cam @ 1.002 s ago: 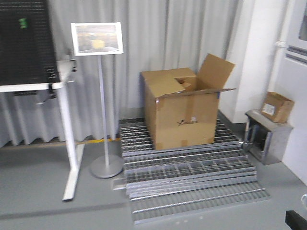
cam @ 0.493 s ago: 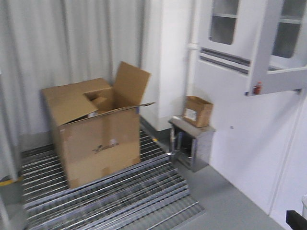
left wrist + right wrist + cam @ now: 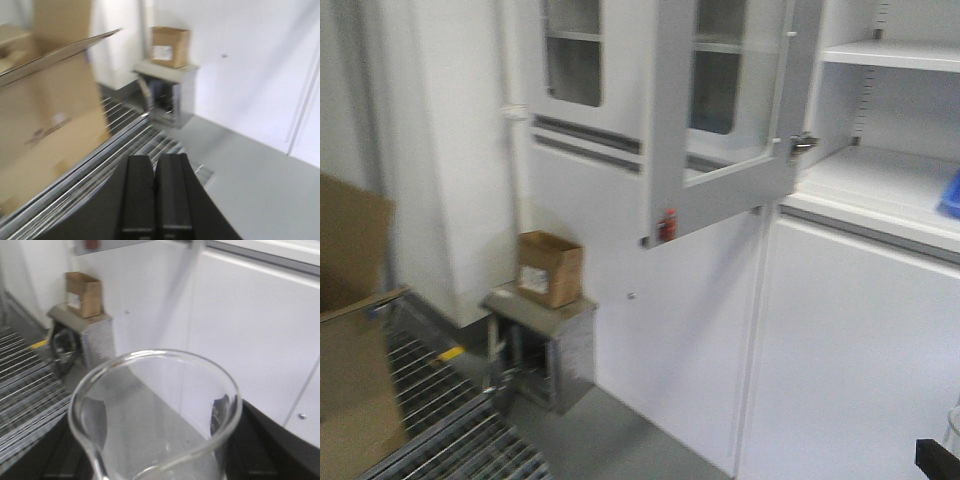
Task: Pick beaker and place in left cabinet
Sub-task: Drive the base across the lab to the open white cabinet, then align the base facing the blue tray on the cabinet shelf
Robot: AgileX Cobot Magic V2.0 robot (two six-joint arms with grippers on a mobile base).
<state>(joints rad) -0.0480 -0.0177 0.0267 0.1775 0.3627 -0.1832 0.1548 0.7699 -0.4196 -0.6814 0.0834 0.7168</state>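
Note:
A clear glass beaker with a pour spout fills the right wrist view. My right gripper is shut on it, with one black finger on each side of the glass. In the front view only a black bit of that arm and a faint edge of glass show at the bottom right corner. The left cabinet, pale grey with flat shelves and a slotted rail, stands open at the upper right. My left gripper is shut with nothing in it, well above the floor.
A glazed cabinet door hangs open, swung out into the room. A small cardboard box sits on a low metal stand. A large cardboard box and steel gratings lie left. Something blue rests on the shelf.
The front view has swung to the right. The large box slid off to the left, and the cabinet with its open door and shelves came into sight.

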